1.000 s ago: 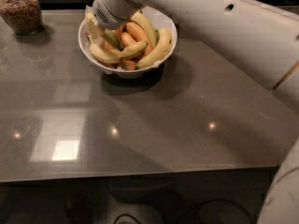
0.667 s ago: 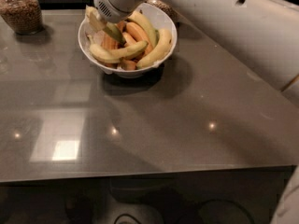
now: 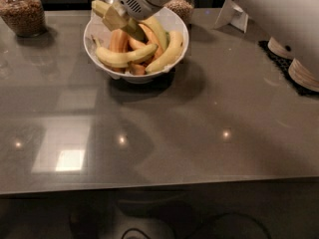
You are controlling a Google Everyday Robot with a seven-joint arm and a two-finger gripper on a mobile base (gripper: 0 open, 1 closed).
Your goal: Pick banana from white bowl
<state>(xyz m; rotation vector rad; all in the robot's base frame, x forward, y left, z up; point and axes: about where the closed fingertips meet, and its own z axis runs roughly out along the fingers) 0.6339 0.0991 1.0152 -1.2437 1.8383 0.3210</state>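
The white bowl (image 3: 177, 31) stands at the back of the grey table and holds several bananas, some bright yellow and some orange-toned. My gripper (image 3: 117, 18) is over the bowl's back left rim, reaching in from the upper right. It is shut on the pale greenish-yellow banana (image 3: 99, 7). The banana is raised above the others and tilted, with its left end sticking out past the bowl's rim. Its right end shows below the gripper.
A glass jar of nuts (image 3: 22, 11) stands at the back left, and another jar (image 3: 180, 6) behind the bowl. A white card stand (image 3: 232, 14) is at the back right. Stacked beige bowls (image 3: 303, 71) sit on a black mat at the right edge. The table's front edge (image 3: 149, 183) is near.
The gripper has risen from inside the bowl, taking the pale banana up with it. The arm has swung up and back, uncovering the table's right side.
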